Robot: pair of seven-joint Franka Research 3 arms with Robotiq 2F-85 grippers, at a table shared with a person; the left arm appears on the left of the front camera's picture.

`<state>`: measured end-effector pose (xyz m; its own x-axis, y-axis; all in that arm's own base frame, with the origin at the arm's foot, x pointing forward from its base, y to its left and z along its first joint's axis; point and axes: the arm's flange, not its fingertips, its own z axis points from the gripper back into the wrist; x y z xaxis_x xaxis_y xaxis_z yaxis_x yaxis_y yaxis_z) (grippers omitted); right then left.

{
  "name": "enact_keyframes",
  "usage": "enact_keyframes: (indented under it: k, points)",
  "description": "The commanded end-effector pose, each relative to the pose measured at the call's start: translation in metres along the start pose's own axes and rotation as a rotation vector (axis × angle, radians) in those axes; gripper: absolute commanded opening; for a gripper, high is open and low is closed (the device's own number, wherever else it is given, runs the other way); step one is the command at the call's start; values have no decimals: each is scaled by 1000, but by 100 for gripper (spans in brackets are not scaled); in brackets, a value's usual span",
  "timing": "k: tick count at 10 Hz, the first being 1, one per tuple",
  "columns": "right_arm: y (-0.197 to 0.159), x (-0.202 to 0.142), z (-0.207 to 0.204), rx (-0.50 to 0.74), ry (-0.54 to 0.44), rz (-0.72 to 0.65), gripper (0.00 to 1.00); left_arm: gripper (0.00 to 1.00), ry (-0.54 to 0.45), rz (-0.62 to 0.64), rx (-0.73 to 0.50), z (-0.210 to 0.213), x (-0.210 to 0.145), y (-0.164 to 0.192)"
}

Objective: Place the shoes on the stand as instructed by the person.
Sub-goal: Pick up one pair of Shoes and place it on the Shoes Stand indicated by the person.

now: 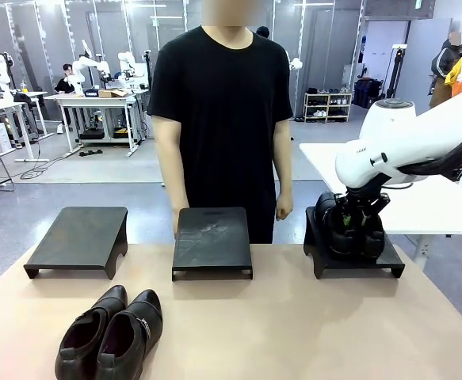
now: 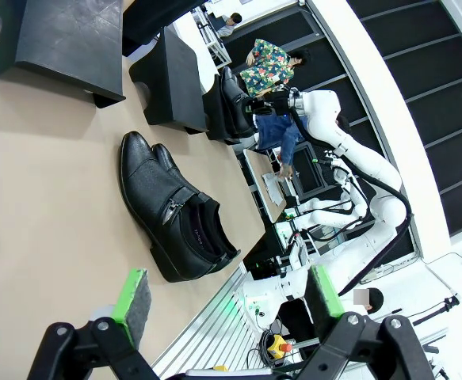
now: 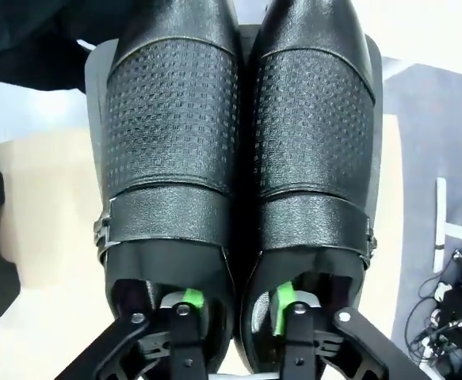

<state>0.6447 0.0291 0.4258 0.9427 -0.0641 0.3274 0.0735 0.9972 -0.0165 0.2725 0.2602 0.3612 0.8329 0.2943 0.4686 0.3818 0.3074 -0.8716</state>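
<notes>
One pair of glossy black shoes (image 1: 349,226) stands side by side on the right stand (image 1: 389,265). In the right wrist view both of these shoes (image 3: 238,142) show a textured top and a buckle strap. My right gripper (image 1: 356,229) is lowered onto them with one green-padded finger inside each shoe opening. The fingers (image 3: 189,299) stand apart from the inner walls, so the right gripper (image 3: 236,299) is open. A second pair of shoes (image 1: 108,332) lies on the table at the front left, also seen as shoes (image 2: 171,210) with a buckle. My left gripper (image 2: 229,309) hovers open above the table near them.
The left stand (image 1: 80,233) and the middle stand (image 1: 212,237) carry nothing. The person (image 1: 223,119) stands behind the middle stand with both hands hanging at the table's far edge. A white table (image 1: 437,206) sits behind the right stand. The tan table (image 1: 294,332) is bare at the front right.
</notes>
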Motion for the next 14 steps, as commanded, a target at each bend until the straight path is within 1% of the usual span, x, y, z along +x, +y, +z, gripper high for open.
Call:
enact_keyframes:
  k: [1, 2, 4, 5, 6, 8, 9, 14]
  points:
    - [3, 2, 3, -25, 4, -20, 84, 100, -2, -4, -2, 1, 0, -1]
    - [4, -2, 7, -29, 4, -17, 100, 100, -2, -4, -2, 1, 0, -1]
    - [2, -9, 14, -16, 5, -9, 100, 100, -2, -4, -2, 1, 0, -1]
    - [1, -11, 15, -14, 8, -14, 95, 100, -2, -4, -2, 1, 0, -1]
    - [-1, -13, 15, 0, 18, -11, 100, 100, -2, -4, -2, 1, 0, -1]
    - [-1, -16, 16, 5, 24, -6, 100, 100, -2, -4, -2, 1, 0, -1]
    - [-1, -6, 15, -1, 11, -2, 100, 100, -2, -4, -2, 1, 0, -1]
    - [-1, -6, 15, -1, 11, -2, 100, 100, -2, -4, -2, 1, 0, -1]
